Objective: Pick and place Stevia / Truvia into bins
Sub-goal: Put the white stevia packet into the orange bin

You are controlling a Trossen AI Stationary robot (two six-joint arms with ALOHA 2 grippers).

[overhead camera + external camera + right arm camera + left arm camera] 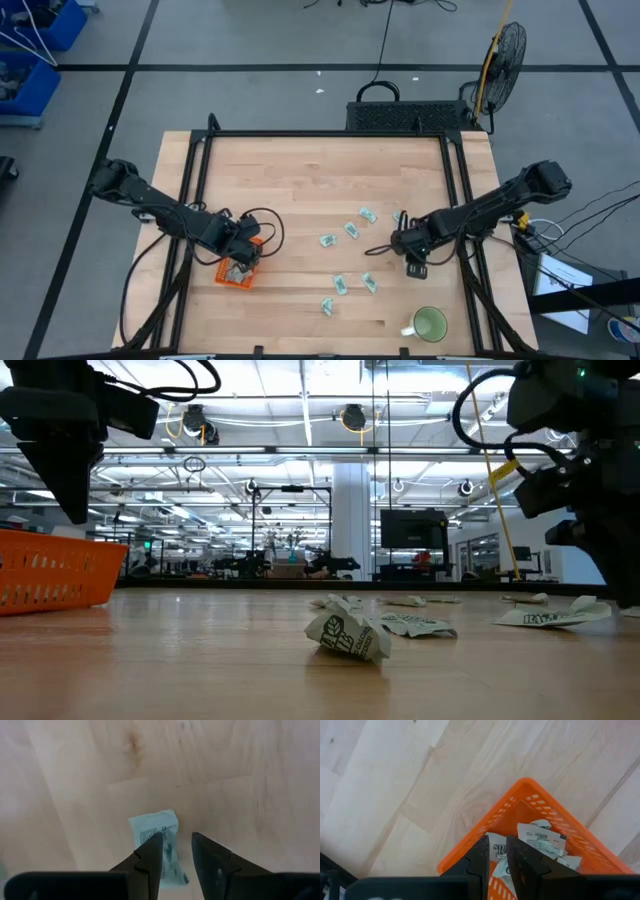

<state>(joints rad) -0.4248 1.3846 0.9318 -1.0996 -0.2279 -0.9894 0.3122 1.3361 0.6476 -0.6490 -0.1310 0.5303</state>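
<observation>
The orange bin (236,276) sits near the table's left front and holds a few Stevia packets (540,838). My left gripper (497,846) hangs just above the bin's corner, pointing down, open by a narrow gap and holding nothing. Several more pale green and white packets (351,229) lie flat on the wood at centre right. My right gripper (175,844) points down, open, over one of these packets (152,831), which lies under and just beyond its fingertips. I see no touch.
A round green mug (430,325) stands near the table's front right corner. In the low view, crumpled packets (350,636) lie mid-table and the bin's wall (55,565) rises at the left. Bare wood stretches across the table's far half.
</observation>
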